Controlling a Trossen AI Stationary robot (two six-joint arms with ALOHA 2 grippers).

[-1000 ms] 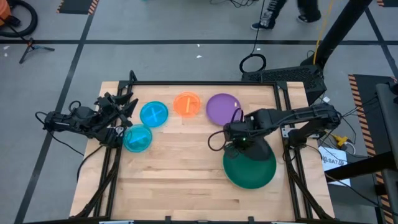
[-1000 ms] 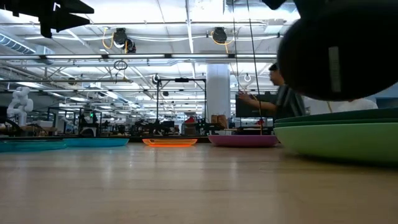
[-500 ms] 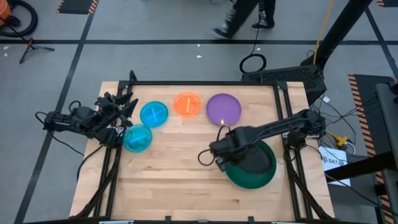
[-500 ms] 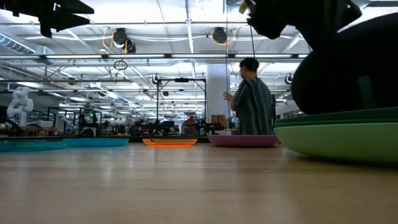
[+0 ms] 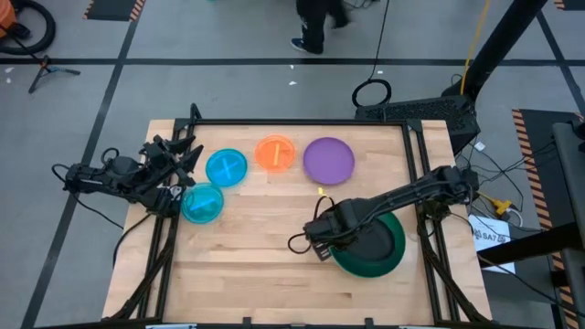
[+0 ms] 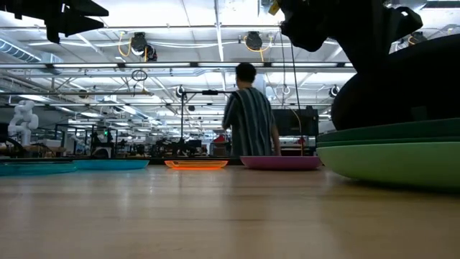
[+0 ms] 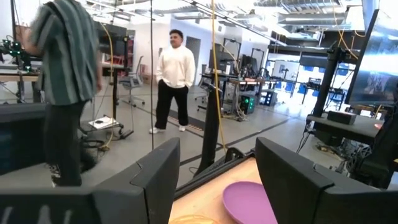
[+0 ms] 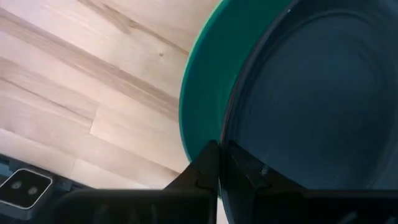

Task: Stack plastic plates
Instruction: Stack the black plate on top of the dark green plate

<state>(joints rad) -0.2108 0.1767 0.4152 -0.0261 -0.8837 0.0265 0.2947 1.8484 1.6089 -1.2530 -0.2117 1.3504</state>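
The black plate point(image 5: 373, 239) lies over the green stack point(image 5: 340, 262), dark green plates point(image 6: 388, 134) above a light green one point(image 6: 392, 160). My right gripper point(image 5: 320, 239) is shut on the black plate's rim at the stack's left side. The purple plate point(image 5: 328, 159), the orange plate point(image 5: 274, 153) and two cyan-blue plates point(image 5: 226, 167) point(image 5: 202, 203) lie flat on the table. My left gripper point(image 5: 183, 169) waits open at the table's left edge beside the cyan-blue plates; its wrist view shows the purple plate point(image 7: 249, 202) ahead of it. My right gripper pinches the black plate's rim point(image 8: 231, 148) between its two fingers, on the side toward the table's left. The fingers point(image 8: 202, 163) come from above, slanting down. The plate hangs over the dark green plate point(image 8: 202, 106), and its lower part meets the stack in the low view.
Bare wood spreads over the table's middle and near left point(image 5: 247, 265). The stack sits near the table's right edge, close to the right arm's base frame point(image 5: 430, 228). A person point(image 6: 248, 115) walks beyond the table's far edge; another stands farther off in the left wrist view.
My right gripper has moved toward the table's near edge and left, still shut on the black plate, carrying it from the stack's far side to lie squarely over the green plates. A person has walked across behind the table toward the left.
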